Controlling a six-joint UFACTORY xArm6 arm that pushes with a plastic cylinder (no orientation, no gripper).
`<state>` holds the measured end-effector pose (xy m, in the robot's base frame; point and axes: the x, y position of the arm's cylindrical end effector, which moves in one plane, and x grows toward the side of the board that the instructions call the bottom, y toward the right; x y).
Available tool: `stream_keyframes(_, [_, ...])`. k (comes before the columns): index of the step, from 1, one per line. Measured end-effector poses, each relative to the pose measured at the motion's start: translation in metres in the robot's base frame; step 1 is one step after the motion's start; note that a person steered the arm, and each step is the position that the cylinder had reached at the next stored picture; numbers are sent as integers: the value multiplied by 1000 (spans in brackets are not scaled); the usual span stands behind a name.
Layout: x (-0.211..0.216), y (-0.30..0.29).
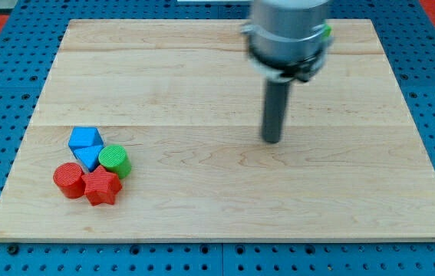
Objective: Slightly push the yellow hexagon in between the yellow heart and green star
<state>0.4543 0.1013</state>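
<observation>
My tip rests on the wooden board, right of the middle, with no block near it. No yellow hexagon and no yellow heart show in this view. A small green sliver peeks out at the right side of the arm's grey body near the view's top; its shape cannot be made out. The arm's body hides the board behind it there.
A cluster of blocks sits at the board's lower left, far from my tip: a blue block, a blue triangle, a green cylinder, a red cylinder and a red star. A blue pegboard surrounds the board.
</observation>
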Motion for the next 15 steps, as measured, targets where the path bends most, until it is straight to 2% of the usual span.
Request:
stream_keyframes(1, [-16,56])
stream_keyframes(2, [-37,144])
stream_keyframes(3, [-85,203])
stream_keyframes(4, [-122,224])
stream_keyframes(5, [-147,219])
stream_keyframes(6, [-183,191])
stream_keyframes(7, [-228,159])
stream_keyframes(8, [-256,102])
stream_keyframes(9, [-262,38])
stream_keyframes(11, [-256,54])
stream_keyframes(13, [-247,40])
stream_keyframes(14, [-232,61])
stream_keyframes(15, [-208,107])
